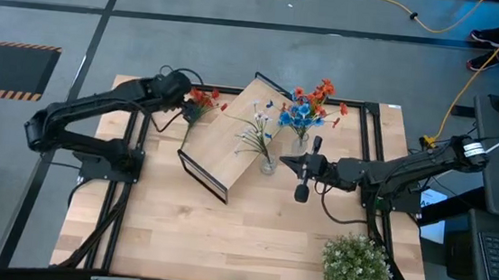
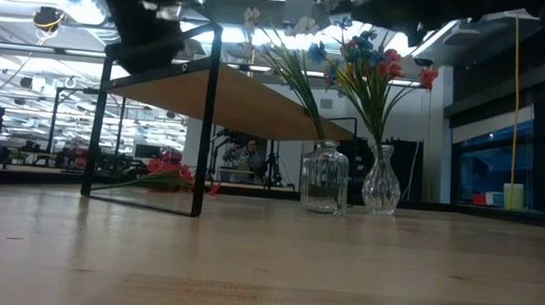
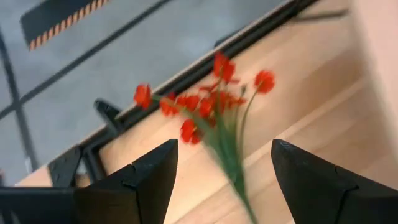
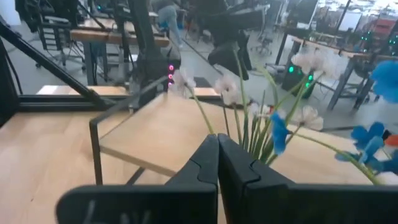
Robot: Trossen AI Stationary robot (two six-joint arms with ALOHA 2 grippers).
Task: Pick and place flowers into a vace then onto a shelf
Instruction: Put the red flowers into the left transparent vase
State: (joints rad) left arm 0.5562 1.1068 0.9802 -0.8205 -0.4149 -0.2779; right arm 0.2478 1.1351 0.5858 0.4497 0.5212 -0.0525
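A big light-wood shelf (image 1: 231, 138) on a thin black wire frame stands on the wooden counter (image 1: 223, 237), and everything else sits around it. Just beside the shelf's right end stand two clear glass vases. The round jar-like vase (image 2: 324, 177) holds white flowers (image 1: 257, 127) on green stems. The slim curvy vase (image 2: 380, 181) holds blue and red-orange flowers (image 1: 306, 109). A loose bunch of red-orange flowers (image 1: 201, 100) lies flat on the counter by the shelf's left end. The left gripper (image 1: 183, 101) hangs over that bunch with its jaws wide open, one on each side of the stems, holding nothing. The right gripper (image 1: 285, 164) sits just right of the vases, jaws shut tight and empty. A bushy round green plant (image 1: 356, 267) stands well apart from the shelf, near the counter's front right corner.
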